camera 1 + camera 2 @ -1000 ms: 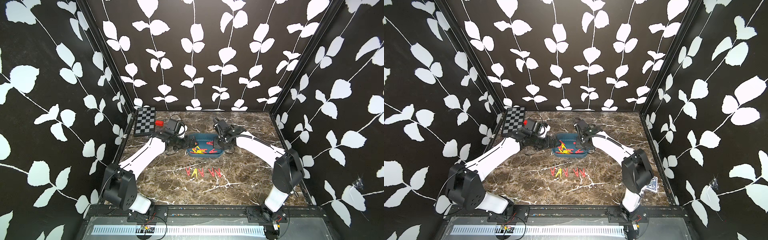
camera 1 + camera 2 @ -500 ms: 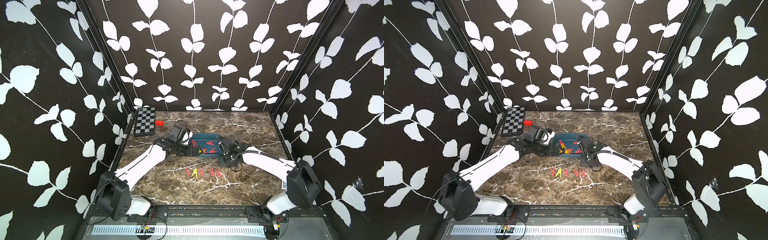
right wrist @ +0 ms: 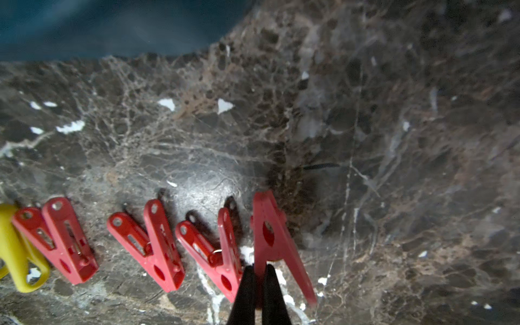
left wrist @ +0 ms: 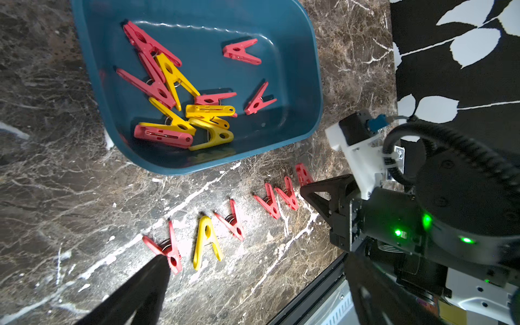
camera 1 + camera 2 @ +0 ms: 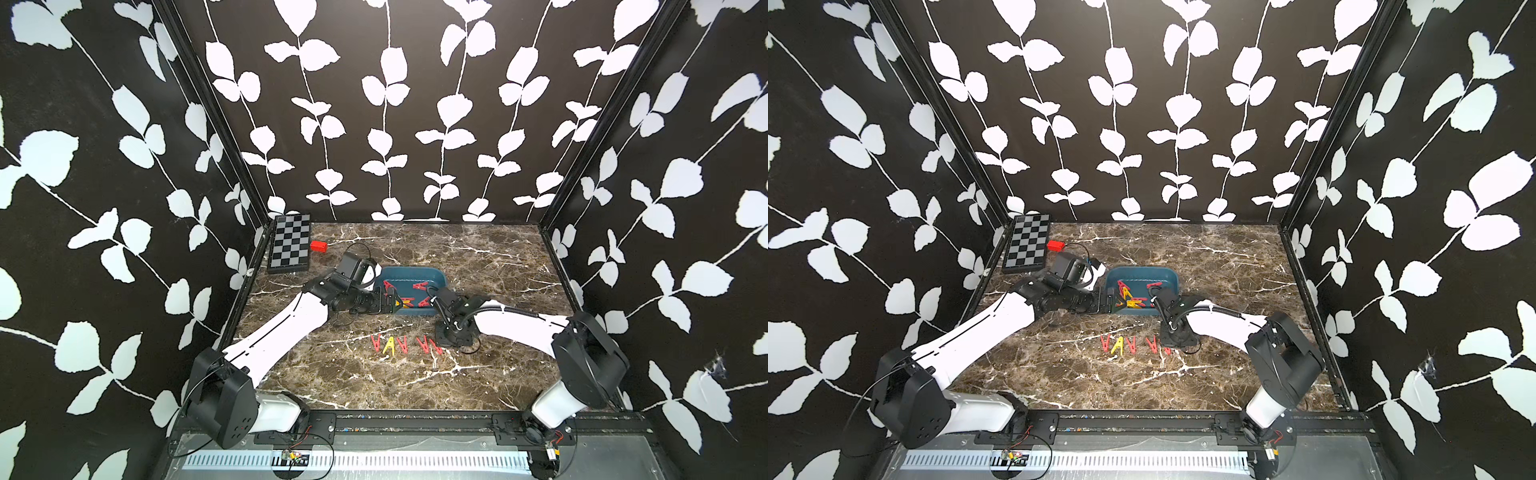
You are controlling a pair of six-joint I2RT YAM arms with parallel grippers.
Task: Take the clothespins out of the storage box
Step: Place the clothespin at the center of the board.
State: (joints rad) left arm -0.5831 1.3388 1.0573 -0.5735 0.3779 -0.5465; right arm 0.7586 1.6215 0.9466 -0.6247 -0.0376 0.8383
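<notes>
Now the right gripper [image 3: 259, 271] is pressed together on one leg of a red peg [image 3: 270, 236]. It holds the peg at the end of the row [image 5: 401, 345] laid on the table [image 5: 478, 257], just on the robot's side of the box [image 5: 415, 271]. The left gripper [image 5: 390, 302], spread wide, hangs at the box's near-left corner over about ten pegs [image 4: 174, 92] lying inside. This looks like the set-down step. Next, the right should release and lift clear without nudging the neighbouring peg, and the left should drop onto one peg.
</notes>
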